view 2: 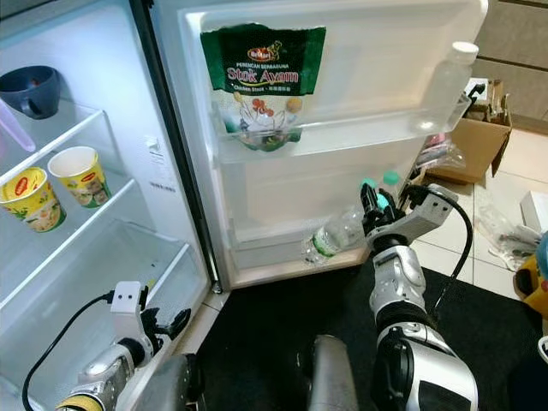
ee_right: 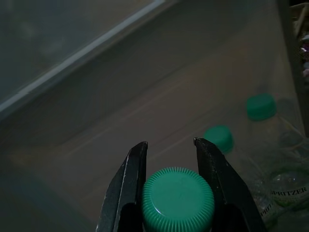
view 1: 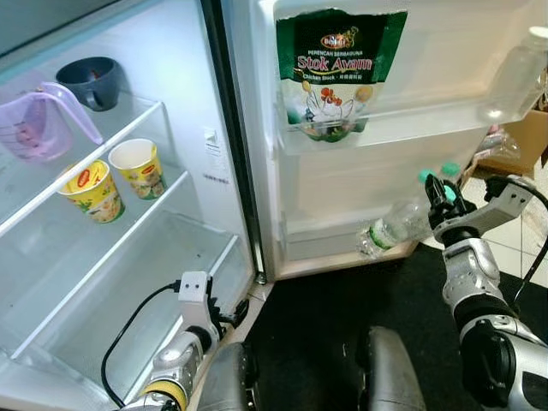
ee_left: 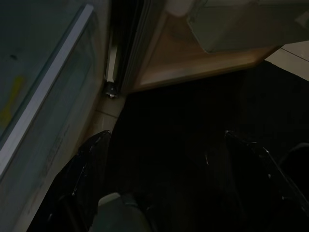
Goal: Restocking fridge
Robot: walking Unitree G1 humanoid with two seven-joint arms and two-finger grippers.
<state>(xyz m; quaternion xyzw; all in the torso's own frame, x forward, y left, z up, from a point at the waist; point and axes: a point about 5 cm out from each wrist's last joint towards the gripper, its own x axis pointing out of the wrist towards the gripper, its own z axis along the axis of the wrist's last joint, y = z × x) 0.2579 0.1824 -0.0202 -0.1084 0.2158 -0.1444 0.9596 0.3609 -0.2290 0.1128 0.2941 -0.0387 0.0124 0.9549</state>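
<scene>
— Where's it at with the restocking?

— The right end effector (ee_right: 170, 159) is clamped on the green cap of a water bottle (view 1: 396, 228), holding it tilted, base toward the lowest door shelf (view 1: 342, 248). I'd say that bottle is partway in, not seated yet.

— Anything already in that shelf?

— Two more green-capped bottles (ee_right: 260, 107) stand at its far end, near the door's outer edge, so some of the job looks done. The held bottle has to go in beside them, and they narrow the room it has.

— And above that?

— The upper door shelf (view 1: 402, 120) carries a green stock pouch (view 1: 338, 73) at the hinge end and a clear white-capped bottle (view 2: 449, 81) at the outer end.

— The main compartment?

— Two noodle cups (view 1: 116, 180) sit near the front edge of the middle shelf; a purple jug (view 1: 38, 124) and a dark mug (view 1: 90, 81) are on the top shelf. The bottom shelf looks bare.

— The other arm?

— The left end effector (ee_left: 164, 183) hangs low by the fridge's bottom front corner, fingers spread, holding nothing. A cardboard box (view 2: 479, 137) sits on the floor past the door.
</scene>
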